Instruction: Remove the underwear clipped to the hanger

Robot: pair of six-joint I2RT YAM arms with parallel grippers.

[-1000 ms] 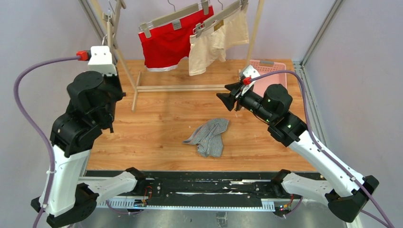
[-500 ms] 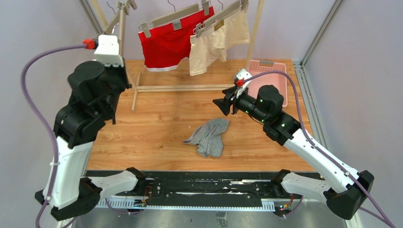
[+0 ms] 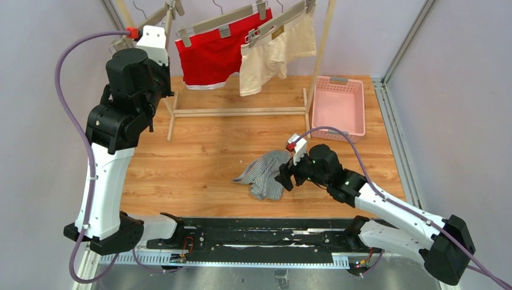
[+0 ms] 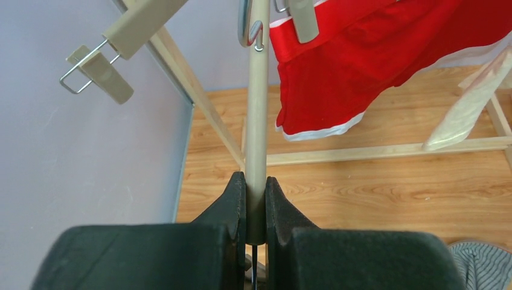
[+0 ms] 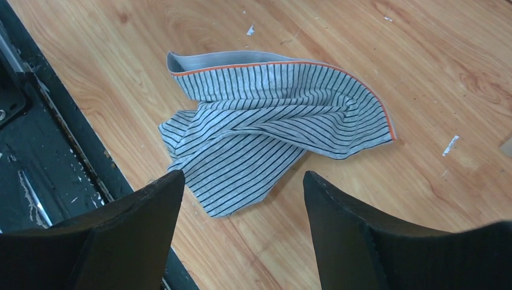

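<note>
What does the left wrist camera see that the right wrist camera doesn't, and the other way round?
Only left wrist: the left fingers shut on a beige bar, red briefs, an empty clip. Only right wrist: the open right fingers, a black rail. Both: the striped briefs on the wooden table.

High rear overview, close wrist views, table [image 3: 199,151] shared

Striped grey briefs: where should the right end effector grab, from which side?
Pinch the bunched fold at the middle of the striped grey briefs, coming straight down. They lie crumpled on the table, ridges raised there; the open right end effector hovers just above.
</note>
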